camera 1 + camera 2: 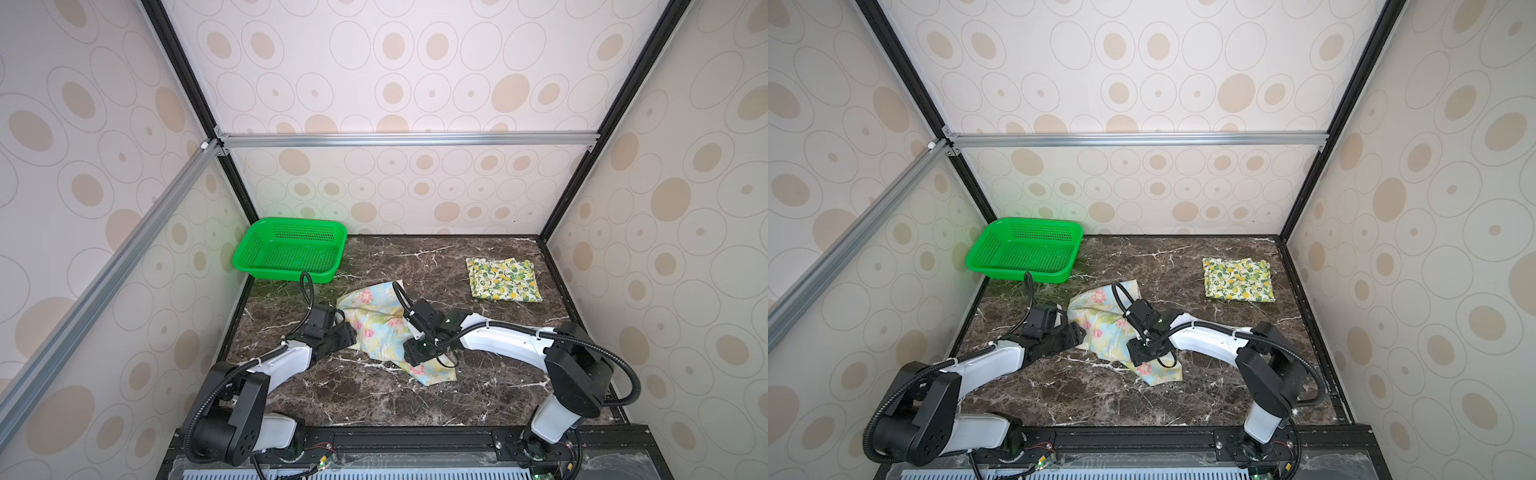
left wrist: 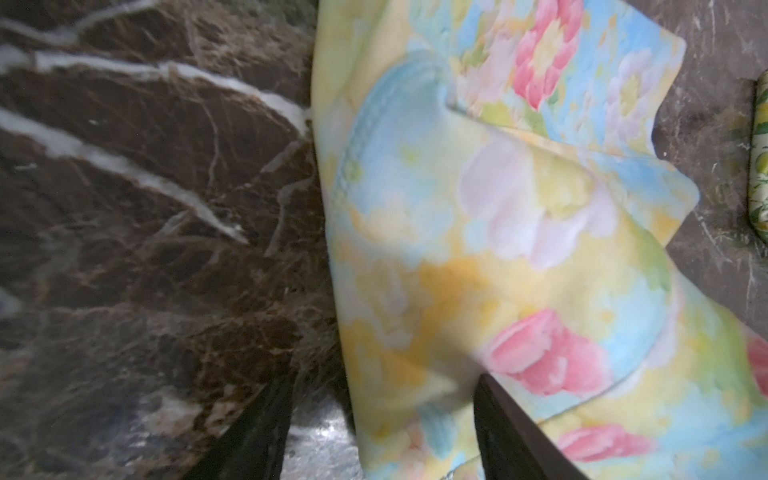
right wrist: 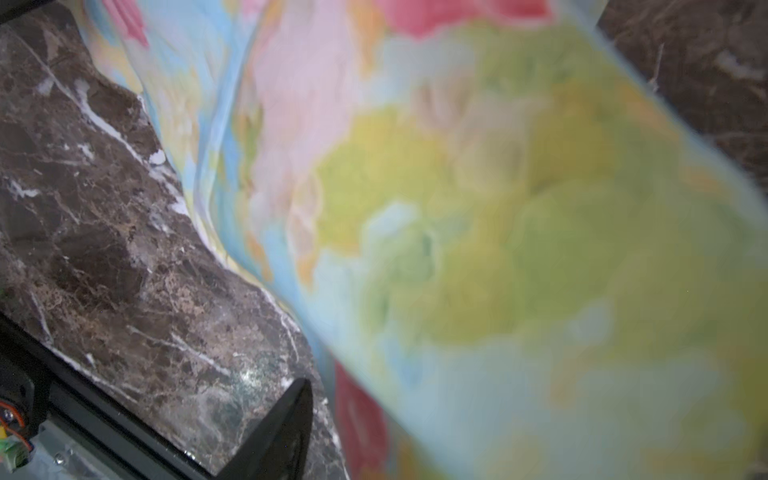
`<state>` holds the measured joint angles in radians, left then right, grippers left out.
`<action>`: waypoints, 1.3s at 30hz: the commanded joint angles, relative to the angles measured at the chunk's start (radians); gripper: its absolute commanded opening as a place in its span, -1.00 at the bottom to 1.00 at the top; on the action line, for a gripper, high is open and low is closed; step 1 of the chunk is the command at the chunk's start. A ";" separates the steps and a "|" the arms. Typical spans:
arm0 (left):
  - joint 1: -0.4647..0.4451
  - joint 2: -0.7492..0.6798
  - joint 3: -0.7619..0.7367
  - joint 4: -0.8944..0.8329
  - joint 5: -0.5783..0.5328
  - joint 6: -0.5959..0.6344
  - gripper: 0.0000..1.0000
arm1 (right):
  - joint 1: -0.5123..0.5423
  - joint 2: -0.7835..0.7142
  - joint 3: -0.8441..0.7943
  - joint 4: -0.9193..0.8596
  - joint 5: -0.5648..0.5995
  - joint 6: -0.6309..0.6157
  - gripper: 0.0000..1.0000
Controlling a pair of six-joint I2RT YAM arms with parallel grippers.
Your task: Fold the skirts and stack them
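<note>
Dark marbled tabletop (image 1: 374, 399), spotted beige walls (image 1: 415, 187) | green basket (image 1: 249, 257) back-left | lemon skirt (image 1: 503, 279) folded, back-right | flowered skirt (image 1: 374, 324) rumpled, mid-tabletop | we find left end effector (image 2: 382, 376) partly open astride its edge; right end effector (image 1: 417, 353): we cannot tell.

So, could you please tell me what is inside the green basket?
Nothing shows inside the green basket: its perforated floor is bare in both top views. Its near wall may hide a thin strip.
</note>
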<state>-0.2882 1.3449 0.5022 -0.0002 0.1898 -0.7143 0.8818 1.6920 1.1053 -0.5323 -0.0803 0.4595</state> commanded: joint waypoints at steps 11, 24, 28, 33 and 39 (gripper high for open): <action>-0.006 0.021 0.048 -0.001 -0.051 0.010 0.39 | 0.000 0.006 0.054 0.030 0.024 -0.019 -1.00; -0.007 -0.078 0.028 -0.049 0.012 0.015 0.58 | -0.176 -0.171 0.208 -0.069 -0.250 0.046 -1.00; -0.016 -0.156 0.009 -0.068 0.038 -0.003 0.60 | -0.224 -0.168 0.211 -0.045 -0.315 0.102 -1.00; -0.058 -0.206 -0.025 -0.026 0.067 -0.060 0.59 | -0.257 -0.155 0.187 0.006 -0.337 0.174 -1.00; -0.201 -0.162 -0.044 0.058 0.031 -0.059 0.46 | -0.296 -0.140 0.178 0.071 -0.362 0.240 -1.00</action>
<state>-0.4358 1.1603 0.4496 0.0166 0.2420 -0.7681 0.6033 1.5383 1.2922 -0.5152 -0.4065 0.6445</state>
